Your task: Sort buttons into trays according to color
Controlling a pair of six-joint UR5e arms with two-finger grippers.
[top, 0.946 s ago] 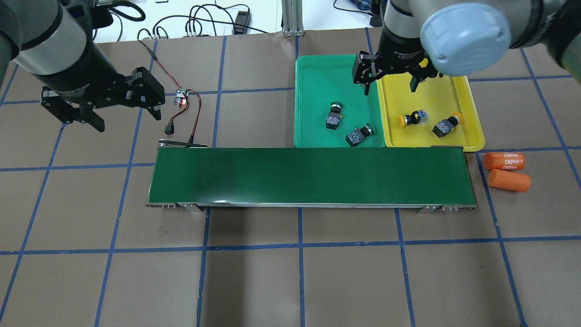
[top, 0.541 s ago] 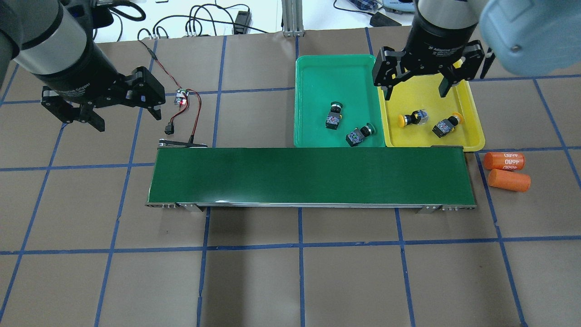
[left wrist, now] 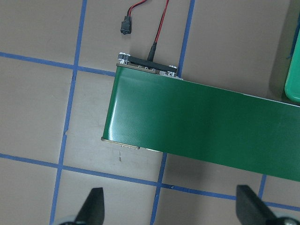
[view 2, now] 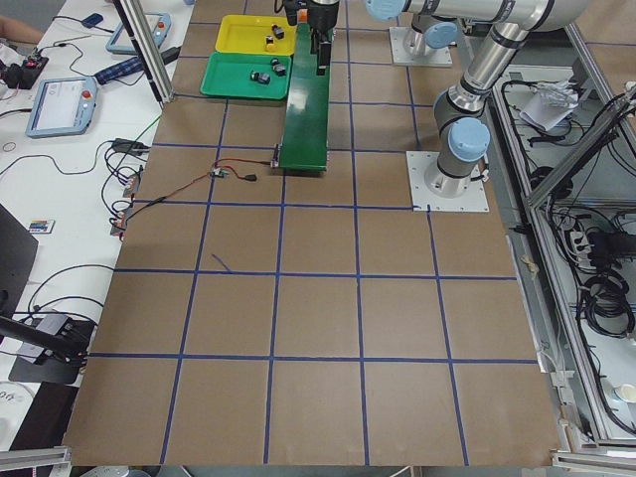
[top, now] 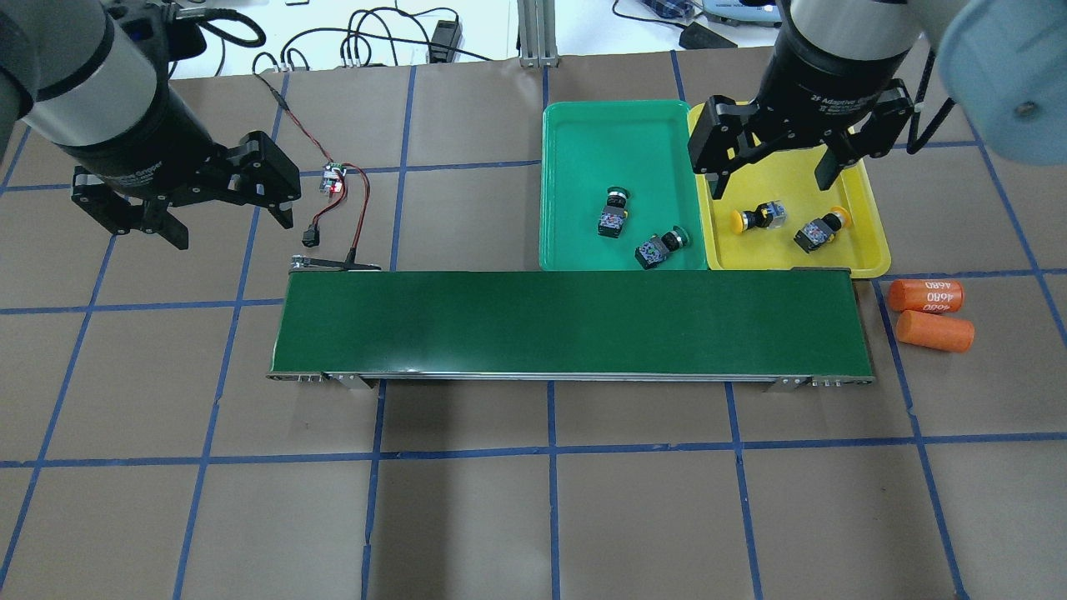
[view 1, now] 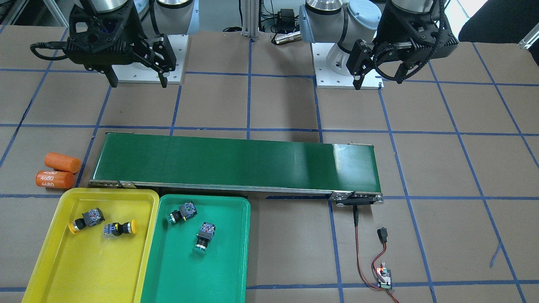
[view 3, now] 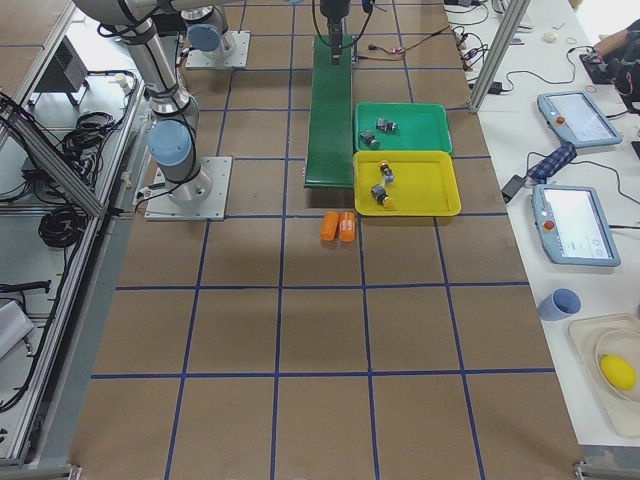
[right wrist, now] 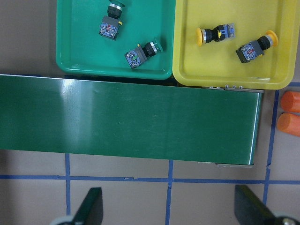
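green buttons (top: pixel 615 212) lie in green tray (top: pixel 600 137); yellow buttons (top: pixel 757 217) lie in yellow tray (top: pixel 860 208) just right of it | left gripper (top: pixel 233 230) raised, jaws apart, holding nothing | right gripper (top: pixel 772 189) raised, jaws apart, holding nothing

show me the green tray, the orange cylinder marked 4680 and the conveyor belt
green tray (top: pixel 617 133), overhead view, bare floor at its far end
orange cylinder marked 4680 (top: pixel 925 295), overhead view, its printed side
conveyor belt (top: pixel 567 321), overhead view, middle of the belt surface

Two orange cylinders (top: pixel 925 296) lie by one end of the green conveyor belt (top: pixel 571 321) — a circuit board (top: pixel 334 178) near the other.
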